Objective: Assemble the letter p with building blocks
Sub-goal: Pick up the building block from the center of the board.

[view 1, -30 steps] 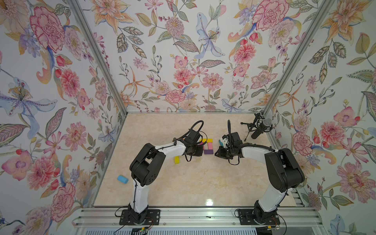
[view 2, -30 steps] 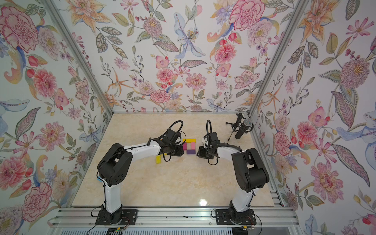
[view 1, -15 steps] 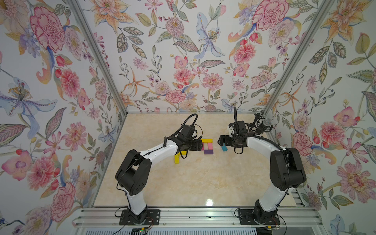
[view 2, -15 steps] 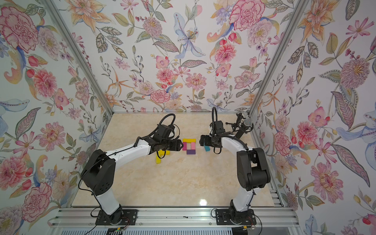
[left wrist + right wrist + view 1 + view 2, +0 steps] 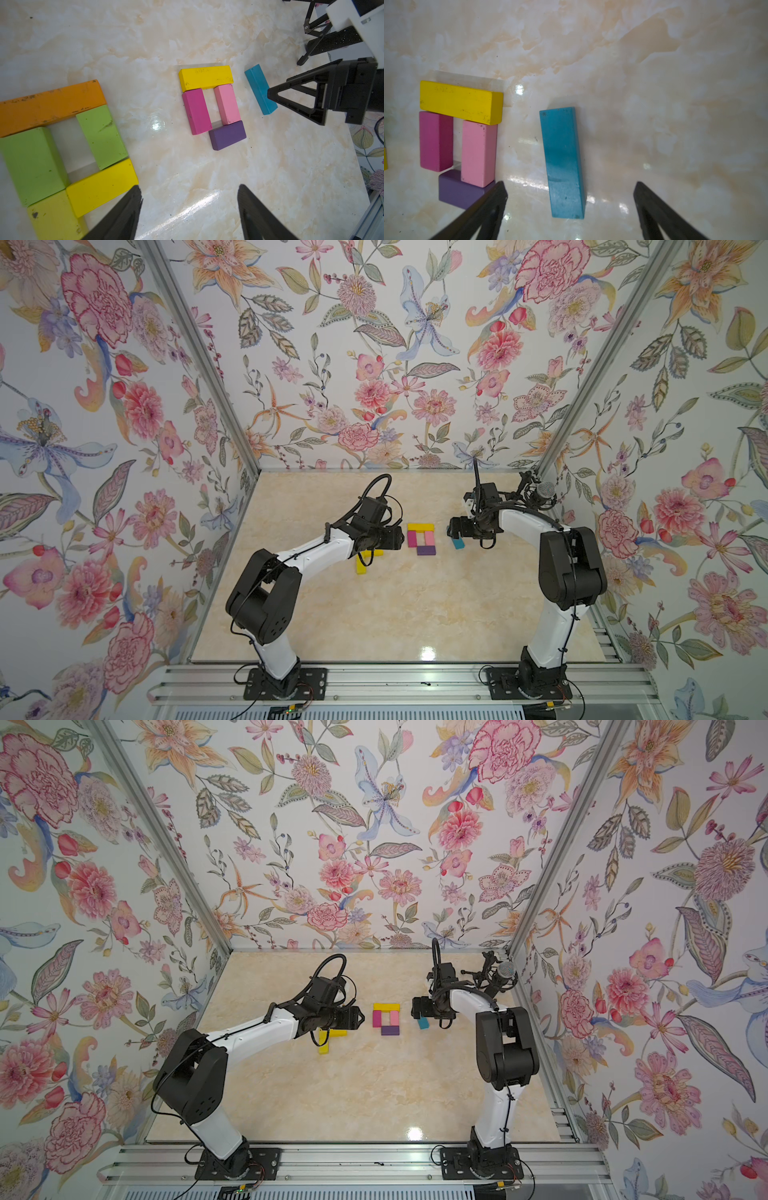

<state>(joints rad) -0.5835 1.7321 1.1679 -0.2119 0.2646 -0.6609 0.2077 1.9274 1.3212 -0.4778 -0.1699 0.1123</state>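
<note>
The right gripper point(image 5: 570, 185) has its jaws spread wide, one on either side of the near end of the teal block point(image 5: 563, 162). Bare table shows between each finger and the block, so nothing is gripped. The left gripper point(image 5: 189, 189) is spread apart too, with only tabletop between its jaws, just beside the yellow crossbar point(image 5: 101, 187).

The teal block lies flat and slightly askew to the right of the centre group, apart from it. In that group the yellow top bar point(image 5: 205, 78) runs across the far ends of the magenta block point(image 5: 196, 111) and the pale pink block point(image 5: 227, 104), which lie side by side with a gap between them. The purple block point(image 5: 227, 135) butts against the near end of the pale pink one, shifted toward the left. Whether it also touches the magenta block's corner I cannot tell.

The left group (mostly hidden under the left arm in both top views) has the orange block point(image 5: 49, 104) across the far ends of the inner lime block point(image 5: 101, 135) and the outer lime block point(image 5: 31, 164). The yellow crossbar closes the gap at the inner lime block's near end. The yellow stem block point(image 5: 361, 566) continues from the outer lime block toward the robot's bases.

All of this sits on the marble-patterned table point(image 5: 395, 614). A microphone on a stand point(image 5: 544, 491) is in the far right corner, and floral walls point(image 5: 374, 364) enclose three sides.
</note>
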